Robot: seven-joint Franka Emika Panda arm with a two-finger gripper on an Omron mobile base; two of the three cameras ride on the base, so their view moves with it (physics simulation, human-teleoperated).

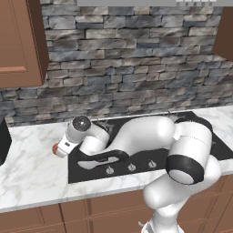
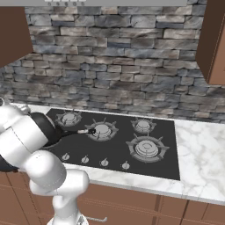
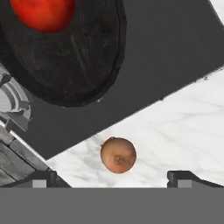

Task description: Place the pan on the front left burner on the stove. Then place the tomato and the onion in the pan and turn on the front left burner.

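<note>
Marble counter (image 3: 183, 127) | onion (image 3: 118, 155) beside stove (image 3: 166, 52) | tomato (image 3: 43, 14) in pan (image 3: 74, 61) | claw (image 3: 113, 177) wide open, empty

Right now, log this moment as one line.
pan: on stove | tomato: in pan | onion: on counter | gripper: open above onion

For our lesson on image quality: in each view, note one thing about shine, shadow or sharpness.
Hand view: tomato glossy but soft-edged in the pan; onion matt. Left base view: arm casts no visible shadow on the stove. Right base view: burners crisp, no glare.
</note>
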